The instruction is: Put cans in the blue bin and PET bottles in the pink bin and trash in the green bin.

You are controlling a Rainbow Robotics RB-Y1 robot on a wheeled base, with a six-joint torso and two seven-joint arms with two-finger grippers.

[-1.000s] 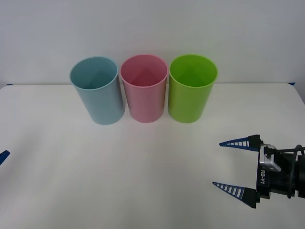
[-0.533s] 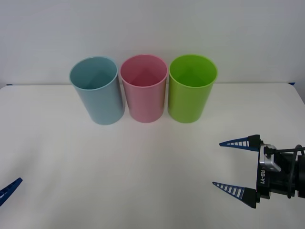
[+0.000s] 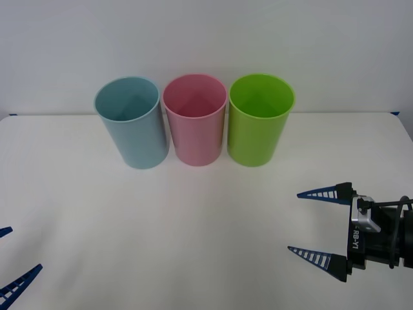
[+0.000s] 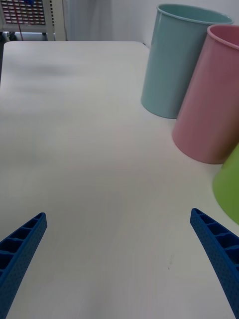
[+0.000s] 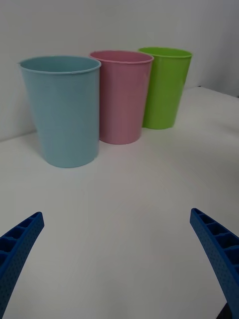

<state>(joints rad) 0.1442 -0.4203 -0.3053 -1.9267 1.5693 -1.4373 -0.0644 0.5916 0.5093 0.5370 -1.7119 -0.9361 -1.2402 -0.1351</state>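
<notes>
Three tall bins stand in a row at the back of the white table: the blue bin (image 3: pixel 132 129) on the left, the pink bin (image 3: pixel 194 124) in the middle, the green bin (image 3: pixel 259 128) on the right. Cans, PET bottles and trash are out of view. My right gripper (image 3: pixel 293 221) hovers open at the front right, fingers pointing left, nothing between them. My left gripper (image 3: pixel 26 247) is open at the front left corner. The left wrist view faces the blue bin (image 5: pixel 64 114), pink bin (image 5: pixel 124 97) and green bin (image 5: pixel 164 87).
A plain wall rises just behind the bins. In the right wrist view the table (image 4: pixel 89 129) stretches bare towards its far edge, with a piece of equipment (image 4: pixel 27 15) beyond it. The bins stand close together, the pink bin (image 4: pixel 211 99) nearly touching its neighbours.
My left gripper has shifted at the front left corner; a second finger now shows where one tip showed before. The right arm and the bins have not moved.
</notes>
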